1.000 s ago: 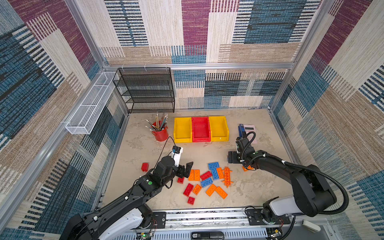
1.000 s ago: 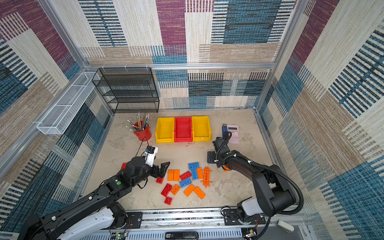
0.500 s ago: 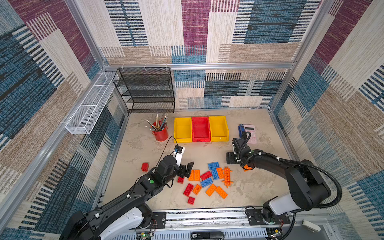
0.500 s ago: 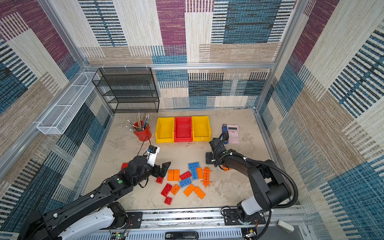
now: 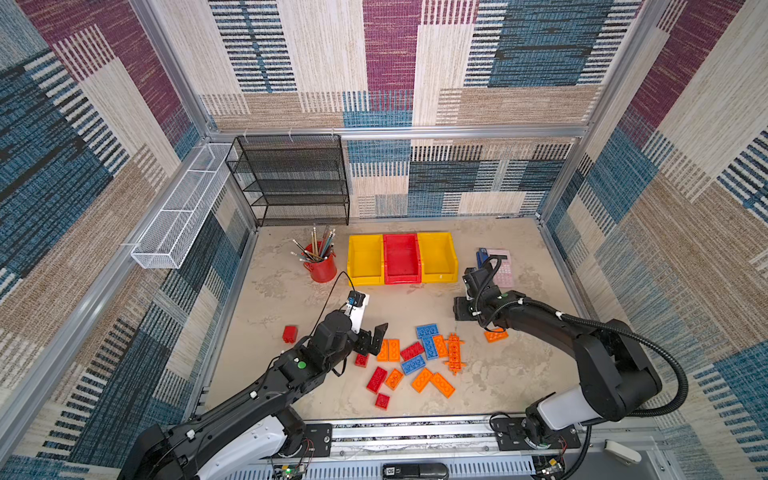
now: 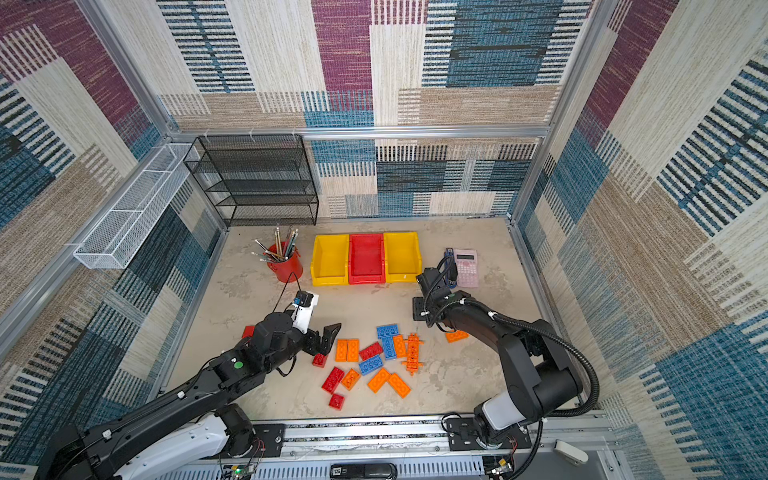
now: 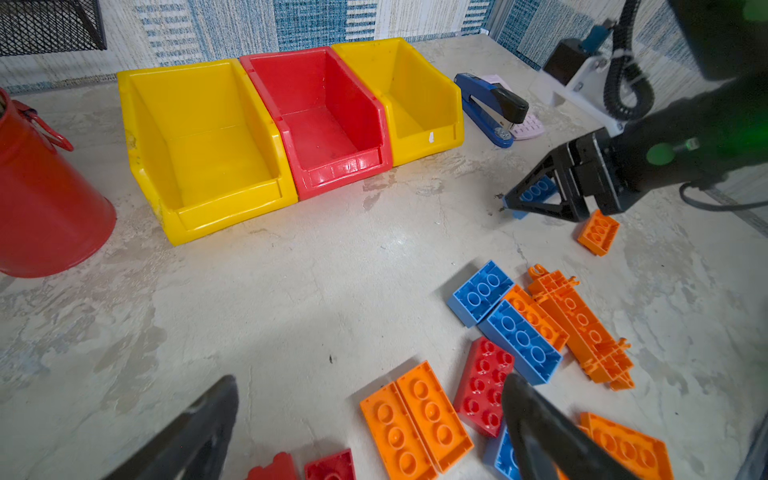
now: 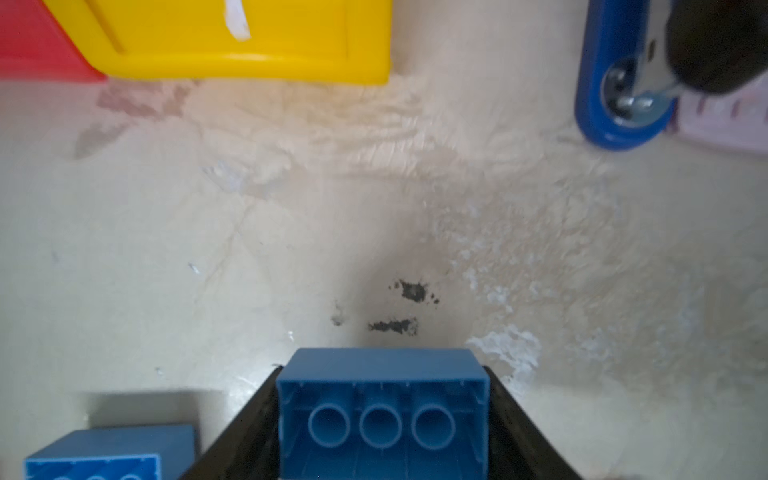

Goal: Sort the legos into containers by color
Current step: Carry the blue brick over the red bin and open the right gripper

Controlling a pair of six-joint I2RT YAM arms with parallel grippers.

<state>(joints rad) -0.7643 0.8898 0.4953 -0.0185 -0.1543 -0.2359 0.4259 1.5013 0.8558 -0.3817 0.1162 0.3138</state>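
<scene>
Over the last second the right end effector (image 5: pixel 462 309) has drawn its jaws in around a blue rectangular studded plastic brick (image 8: pixel 382 399) and edged slightly toward 9 o'clock. In the right wrist view both jaws now touch opposite sides of the brick, whose hollow underside faces the camera, so it looks gripped. I cannot tell whether it has left the surface yet. The left end effector (image 5: pixel 372 338) has barely moved. It hovers empty, jaws spread wide, over the 9 o'clock edge of the loose pile of red, orange and blue plastic bricks (image 5: pixel 415 357).

This looks like the first pick being secured. The left yellow plastic bin (image 5: pixel 365 259), the red plastic bin (image 5: pixel 401 257) and the right yellow plastic bin (image 5: pixel 437 255) all stand empty at the pile's 12 o'clock. None is blue, so I cannot tell yet which one will take it.

The mottled beige stone-look surface (image 5: pixel 291 299) also carries a round red metal cup of pencils (image 5: pixel 322 266) and, at 2 o'clock, a blue stapler (image 7: pixel 490 108) beside a pink calculator (image 6: pixel 465 266). A black wire-mesh shelf rack (image 5: pixel 291 183) fills the 11 o'clock corner. A white wire basket (image 5: pixel 183 208) hangs on the woven patchwork wall at 9 o'clock.
</scene>
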